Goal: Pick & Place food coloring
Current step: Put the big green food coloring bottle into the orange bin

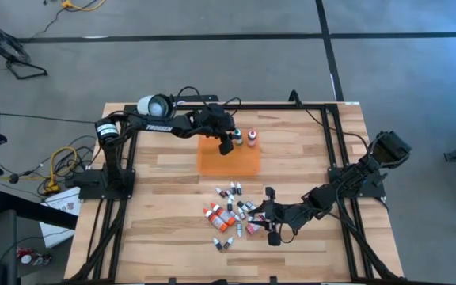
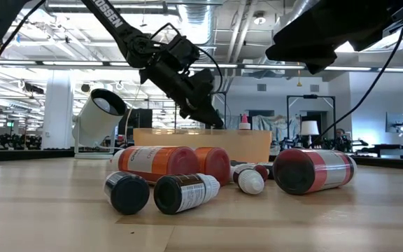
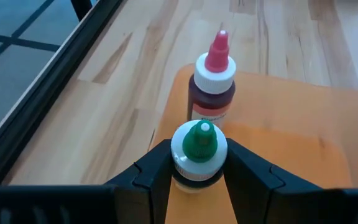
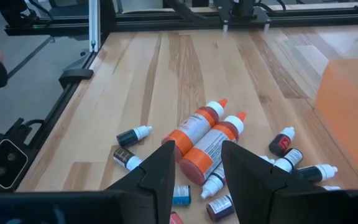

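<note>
- The green-capped bottle (image 3: 198, 152) is small, with a white collar under a green pointed tip. It stands upright at the far edge of the orange tray (image 1: 228, 161), near the middle of the wooden surface (image 1: 165, 237).
- The left hand (image 1: 230, 142) is closed on this bottle, one dark finger pressed to each side of its collar. The left arm stretches from its post at the surface's left edge over to the tray.
- Just beside it on the tray stands a red-capped bottle (image 3: 212, 84), upright and free, with a dark red body and a white collar.
- Nearer the front edge lies the pile of food coloring (image 1: 232, 214): two larger orange-labelled bottles (image 4: 209, 140) with red-orange bodies and orange tips lie side by side, with small dark vials scattered around them.
- The right hand (image 1: 271, 224) hovers well above the surface at the right side of the pile with fingers spread and nothing between them. Its arm reaches in from the right edge.
- The left wrist view alone shows the grip on the collar; the low view shows the pile's bottles lying on their sides in front of the tray.
</note>
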Robot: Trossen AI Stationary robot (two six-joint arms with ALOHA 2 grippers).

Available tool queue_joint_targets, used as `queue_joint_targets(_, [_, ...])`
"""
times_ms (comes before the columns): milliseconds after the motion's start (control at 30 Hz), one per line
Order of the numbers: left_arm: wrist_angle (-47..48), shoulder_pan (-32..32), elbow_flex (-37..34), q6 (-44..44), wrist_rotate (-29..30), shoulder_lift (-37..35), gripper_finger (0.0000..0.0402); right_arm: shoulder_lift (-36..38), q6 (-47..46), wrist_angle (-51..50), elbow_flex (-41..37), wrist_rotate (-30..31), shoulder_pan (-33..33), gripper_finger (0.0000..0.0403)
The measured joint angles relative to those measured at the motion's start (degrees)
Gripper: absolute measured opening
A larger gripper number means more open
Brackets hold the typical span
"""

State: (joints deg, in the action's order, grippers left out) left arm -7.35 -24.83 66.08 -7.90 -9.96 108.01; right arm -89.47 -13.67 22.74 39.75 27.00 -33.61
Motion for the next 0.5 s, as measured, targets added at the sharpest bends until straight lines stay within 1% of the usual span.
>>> queue_joint_targets(267, [-0.3,0.2,0.1,-0.2,-0.2,1.7,0.0123,0.0,-0.3,0.2,0.0,0.0,0.0,0.0123])
queue_joint_targets(500, [-0.1,0.2,0.1,0.0,0.2,1.7,0.0123,0.0,-0.4,0.1,0.0,0.0,0.0,0.0123])
